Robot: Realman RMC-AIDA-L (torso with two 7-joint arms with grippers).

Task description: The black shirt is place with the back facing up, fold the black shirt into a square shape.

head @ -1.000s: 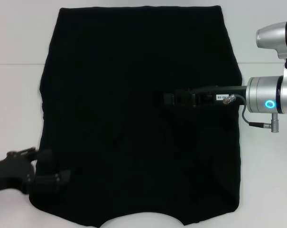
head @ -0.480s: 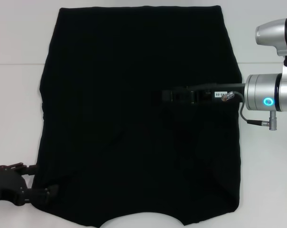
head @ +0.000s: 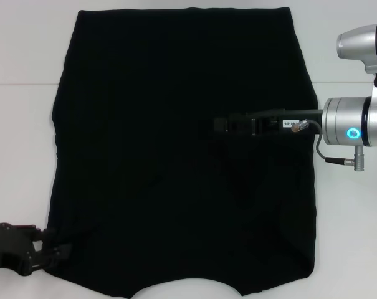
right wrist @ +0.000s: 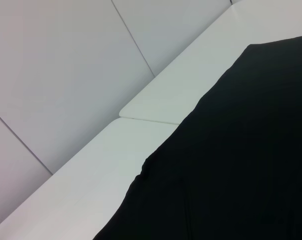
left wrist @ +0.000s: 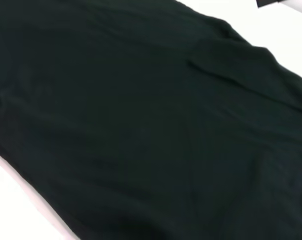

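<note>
1. Black cloth, the black shirt [head: 182, 156], lies spread flat on the white table [head: 20, 156], its curved neckline at the near edge.
2. At the shirt's near-left corner sits the left gripper [head: 51, 256], low by the cloth; whether it pinches the fabric cannot be told.
3. Over the shirt's middle the right gripper [head: 220, 125] reaches in from the right; its finger state cannot be told.

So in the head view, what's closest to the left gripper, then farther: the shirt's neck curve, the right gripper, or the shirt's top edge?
From the left gripper:
1. Neck curve, near edge of the black shirt.
2. Right gripper, over the shirt's middle.
3. Top edge, far side.
</note>
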